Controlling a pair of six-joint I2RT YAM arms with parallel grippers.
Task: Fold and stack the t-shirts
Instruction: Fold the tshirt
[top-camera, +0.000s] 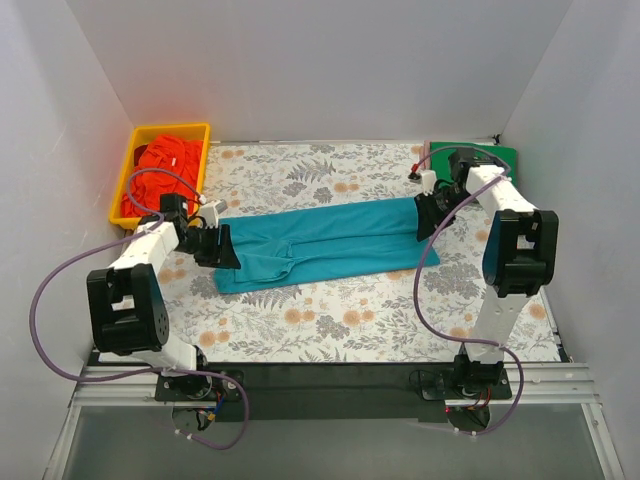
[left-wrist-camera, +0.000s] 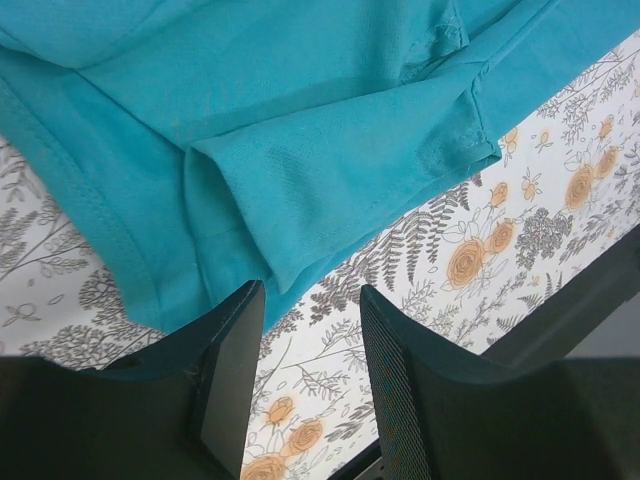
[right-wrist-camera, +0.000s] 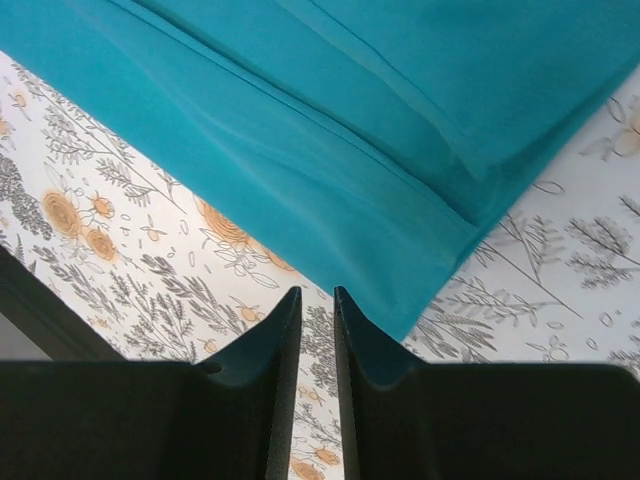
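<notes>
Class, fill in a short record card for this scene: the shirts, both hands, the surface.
teal shirt: folded into a long strip, lying across the floral sheet
orange-red shirts: heaped in the yellow bin, far left
left hand: open, at the strip's left end
right hand: nearly closed, empty, at the strip's right end
</notes>
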